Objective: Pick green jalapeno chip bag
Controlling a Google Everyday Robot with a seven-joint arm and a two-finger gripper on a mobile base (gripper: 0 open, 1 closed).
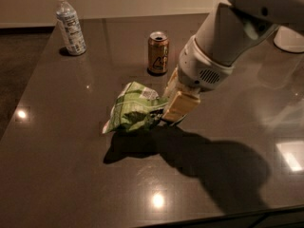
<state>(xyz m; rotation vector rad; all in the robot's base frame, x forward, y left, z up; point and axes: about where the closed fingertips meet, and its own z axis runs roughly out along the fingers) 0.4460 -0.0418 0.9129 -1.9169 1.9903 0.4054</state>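
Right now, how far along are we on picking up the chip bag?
Done: the gripper has its jaws shut on the right edge of the green jalapeno chip bag. In hand: the lift; the bag hangs tilted, its shadow cast apart on the table, so it looks just off the surface. Left: raise it well clear.

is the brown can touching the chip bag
No, the brown can stands upright and apart behind the green jalapeno chip bag, whose right edge the gripper holds.
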